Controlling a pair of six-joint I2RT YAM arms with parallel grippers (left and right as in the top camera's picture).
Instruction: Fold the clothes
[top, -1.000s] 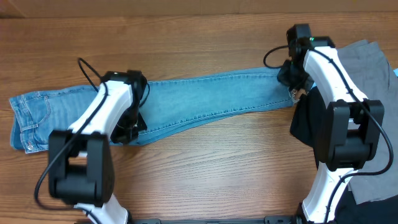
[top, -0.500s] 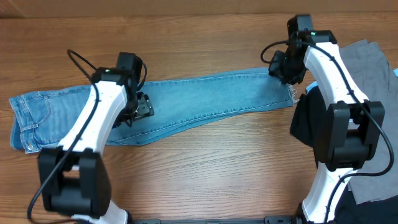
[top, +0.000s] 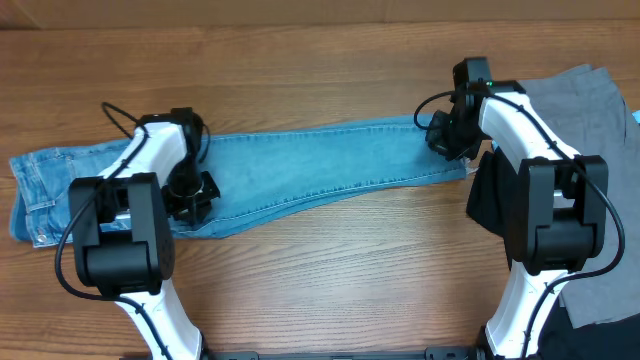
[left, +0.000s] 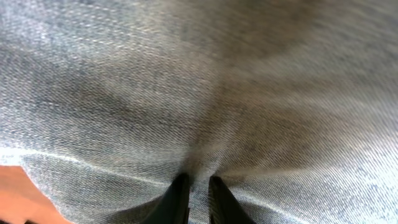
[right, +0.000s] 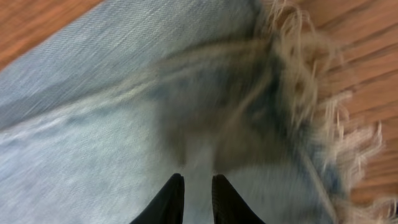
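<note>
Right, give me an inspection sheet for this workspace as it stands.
Surface: wooden table, bare where no cloth lies.
Job's things: jeans laid out flat from left to right, waist at the left, frayed hem at the right; already folded in half lengthwise.
Clutter: grey garment and black garment at the right edge.
Grippers: left end effector closed on a pinch of denim toward the waist end; right end effector closing on denim just short of the hem.
Cables: left cable and right cable each loop out at the wrist; no snag seen.
Surroundings: nothing seen.
</note>
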